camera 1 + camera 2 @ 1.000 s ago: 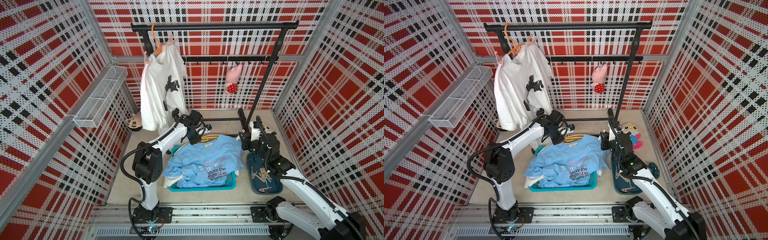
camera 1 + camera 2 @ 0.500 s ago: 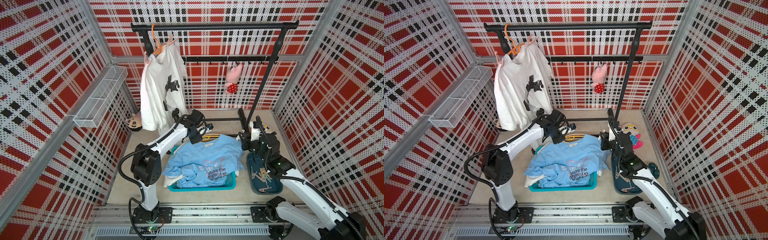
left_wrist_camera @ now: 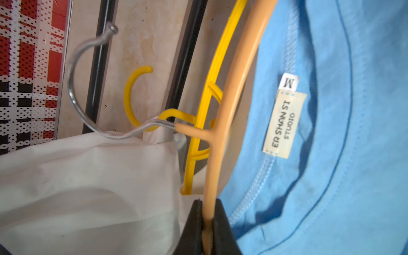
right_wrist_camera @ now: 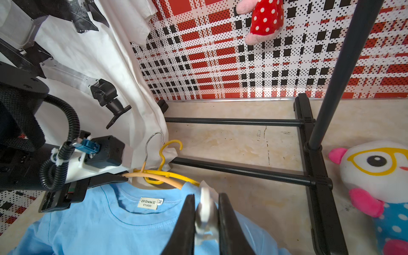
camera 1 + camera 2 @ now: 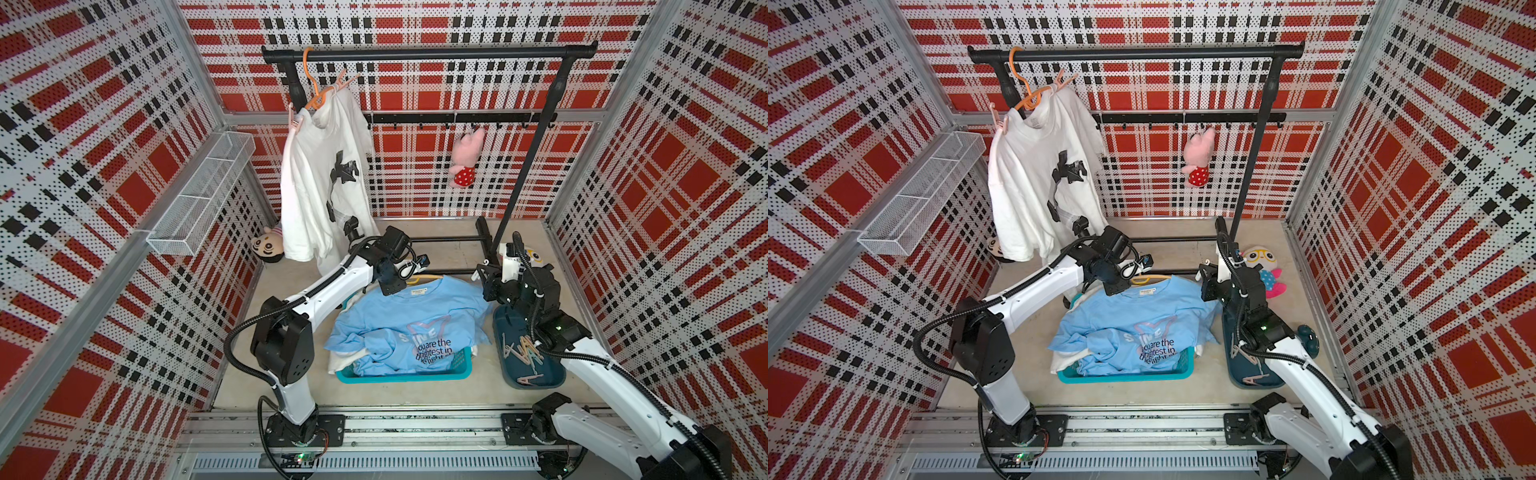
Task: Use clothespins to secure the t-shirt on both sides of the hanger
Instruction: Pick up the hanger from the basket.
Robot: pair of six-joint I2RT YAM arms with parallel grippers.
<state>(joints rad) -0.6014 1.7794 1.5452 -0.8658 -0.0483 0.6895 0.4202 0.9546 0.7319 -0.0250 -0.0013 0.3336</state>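
The left gripper (image 3: 207,213) has its fingers (image 3: 193,225) shut tight on one arm of the tan hanger (image 3: 223,132) just outside the neck of the blue t-shirt (image 5: 399,320). The right gripper (image 4: 206,196) pinches a white clothespin (image 4: 204,218) just by the shirt's shoulder, at 3 o'clock from the collar in a top view. More clothespins (image 5: 521,349) lie in the dark tray (image 5: 552,374), at 3 o'clock from the basket (image 5: 399,377). I think the first pin is about to go on. Next its mouth must open and bite shirt and hanger together.
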